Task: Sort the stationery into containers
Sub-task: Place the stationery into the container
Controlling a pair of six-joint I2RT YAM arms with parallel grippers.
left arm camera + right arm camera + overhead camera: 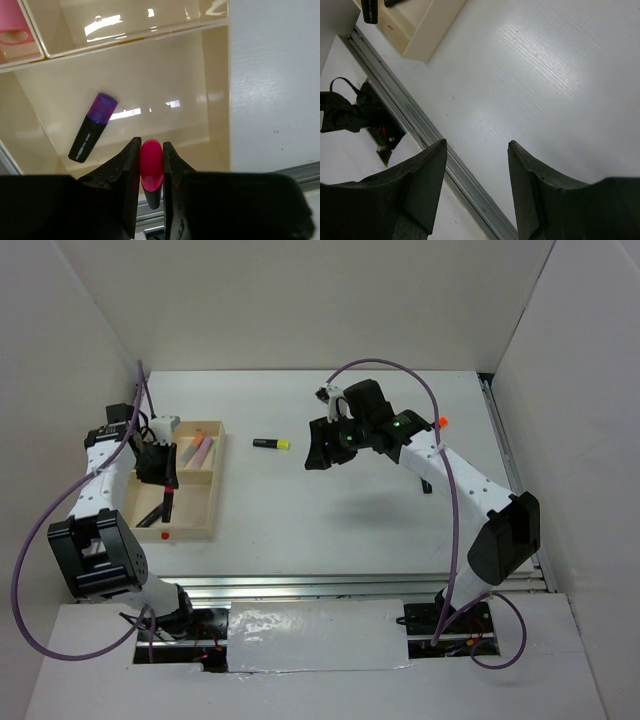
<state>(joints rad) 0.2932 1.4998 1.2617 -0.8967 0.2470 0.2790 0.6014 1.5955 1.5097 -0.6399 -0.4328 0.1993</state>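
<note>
Wooden tray sits at the left of the top view, with a small red dot on its lower rim. The left gripper is right over the tray's big compartment. On the left wrist cam it's clamped on a red-capped marker, with the cap pointing up the frame and squeezed between the fingers, the dark body below it. Can't tell if the marker touches the compartment floor or hangs just above it.

A purple-capped marker with a black body lies tilted in the same compartment, left of the held one. A pink pastel marker peeks in at the upper left corner, in a neighbouring compartment.

The right gripper hangs over the middle of the table, fingers spread wide and holding nothing. A yellow-capped marker lies flat on the table between that gripper and the tray, cap end toward the gripper.
</note>
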